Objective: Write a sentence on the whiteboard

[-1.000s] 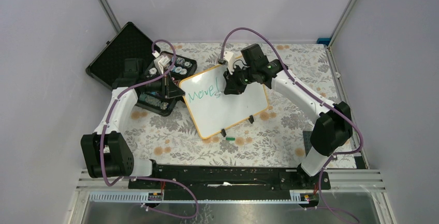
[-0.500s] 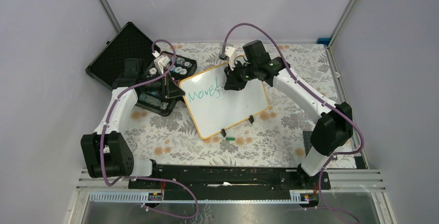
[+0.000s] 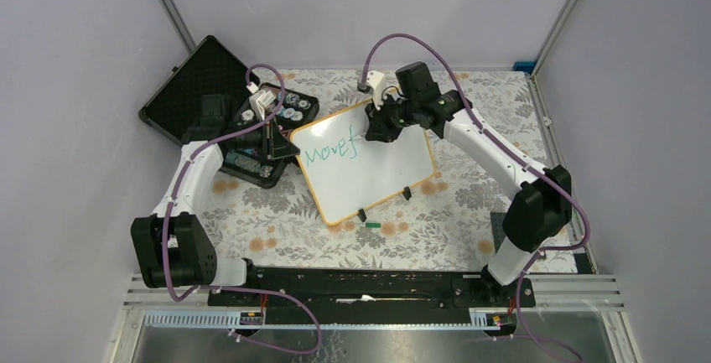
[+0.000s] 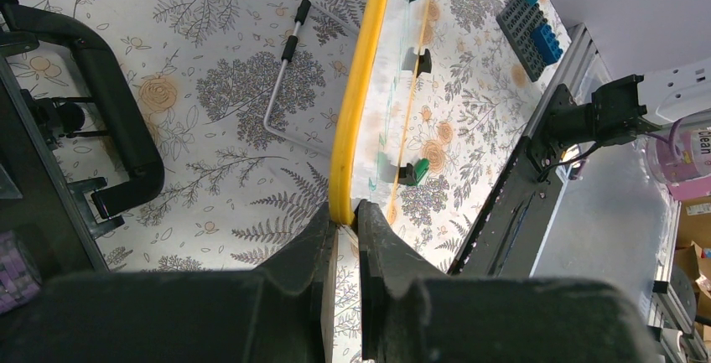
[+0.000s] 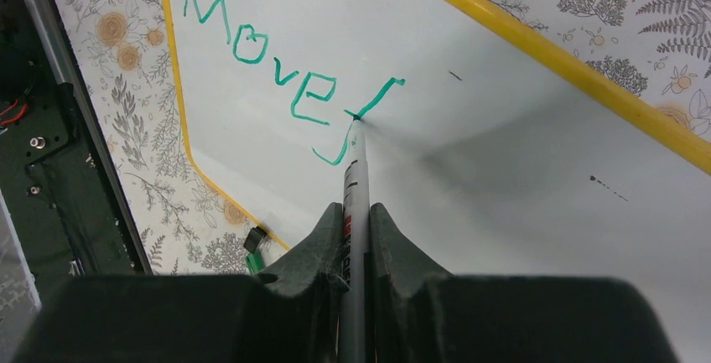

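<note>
The whiteboard (image 3: 373,180), white with an orange-yellow rim, lies tilted on the floral table. The sentence (image 3: 329,152) is green handwriting reading "Move" plus an f-shaped stroke (image 5: 277,53). My right gripper (image 3: 379,128) (image 5: 356,209) is shut on a grey marker (image 5: 355,170). The marker's tip touches the board (image 5: 520,153) at the middle of the f stroke. My left gripper (image 3: 285,148) (image 4: 344,210) is shut on the board's yellow rim (image 4: 360,86) at its left corner.
A black foam-lined case (image 3: 189,86) lies open at the far left, with a black tray of parts (image 3: 272,124) under the left arm. A green marker cap (image 3: 373,225) lies below the board's clip feet. A bent metal rod (image 4: 285,70) and a blue block (image 4: 528,23) lie on the table.
The right gripper moved up and to the right along the board. The long f-shaped stroke after "Move" gained its lower hook and crossbar. The left gripper and board stayed put.
</note>
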